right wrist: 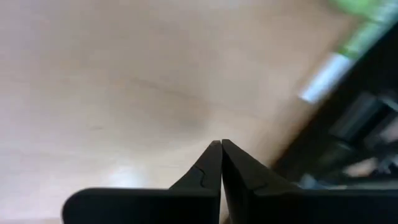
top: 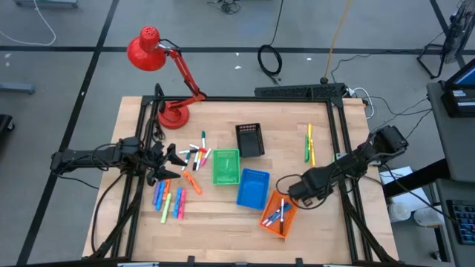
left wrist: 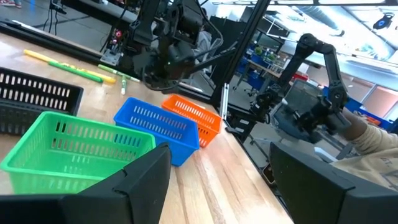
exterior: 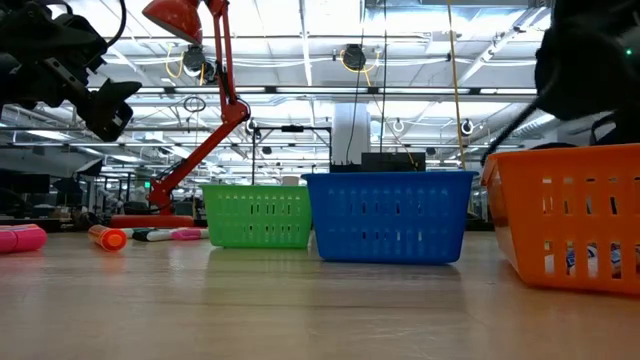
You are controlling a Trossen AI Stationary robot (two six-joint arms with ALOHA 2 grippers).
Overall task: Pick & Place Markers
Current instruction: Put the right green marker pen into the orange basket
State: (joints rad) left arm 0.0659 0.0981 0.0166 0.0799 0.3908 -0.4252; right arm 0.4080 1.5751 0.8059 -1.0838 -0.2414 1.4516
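In the low view the orange basket point(exterior: 570, 225) is cut off at the right edge, and a pink marker point(exterior: 20, 238) at the left edge. The markers point(top: 278, 214) inside that basket can be made out from above. In the right wrist view, a blurred green-and-white marker point(right wrist: 348, 50) runs off the upper right corner.

wooden table point(top: 223, 222); on it: red lamp point(top: 172, 113); black point(top: 250, 139), green point(top: 226, 166), blue point(top: 253, 188), orange baskets point(top: 279, 214); scattered markers point(top: 194, 157)
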